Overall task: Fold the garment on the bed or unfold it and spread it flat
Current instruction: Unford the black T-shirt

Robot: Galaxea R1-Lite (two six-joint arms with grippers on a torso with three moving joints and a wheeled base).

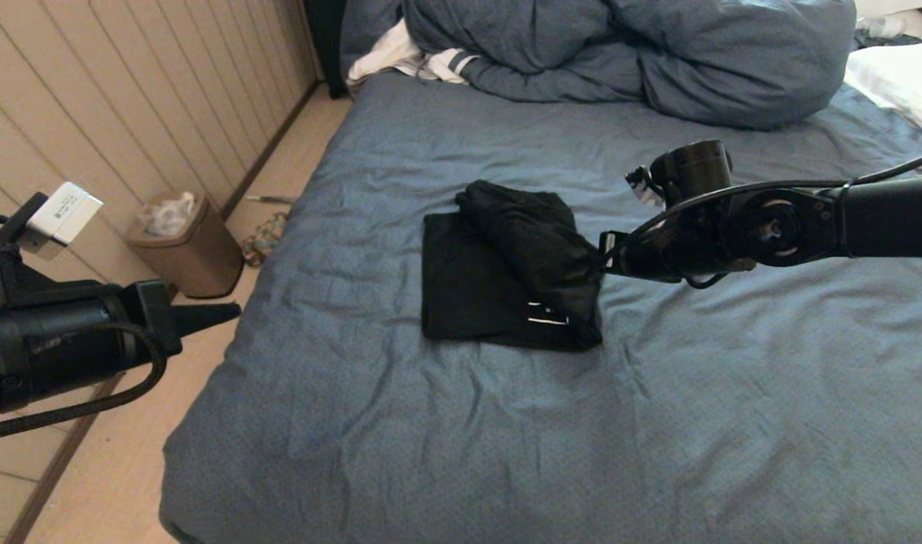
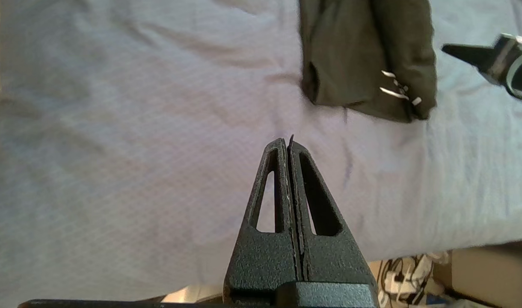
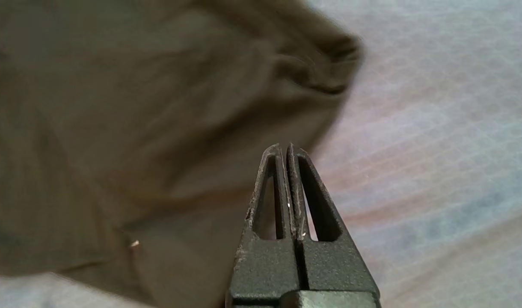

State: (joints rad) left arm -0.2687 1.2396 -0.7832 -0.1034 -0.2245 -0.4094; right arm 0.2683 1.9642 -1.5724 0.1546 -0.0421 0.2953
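A: From my head view, left to right: left gripper (image 1: 230, 310) hangs beside the bed (image 1: 446, 423), over the floor (image 1: 121, 468), fingers pressed together on nothing. Garment (image 1: 506, 276) lies folded mid-bed. Right gripper (image 1: 603, 261) is at its right edge.

B: Pinching it?

A: My right wrist view shows the fingers pressed together with nothing between them, tips just at the black cloth's edge. My left wrist view alone shows white lettering (image 2: 398, 90) clearly.

B: Room?

A: Wrinkled blue-grey sheet, brown bin (image 1: 185, 245) by the panelled wall (image 1: 151, 91), bunched duvet (image 1: 635, 53) at the far end, white pillow (image 1: 903, 79) on the right.
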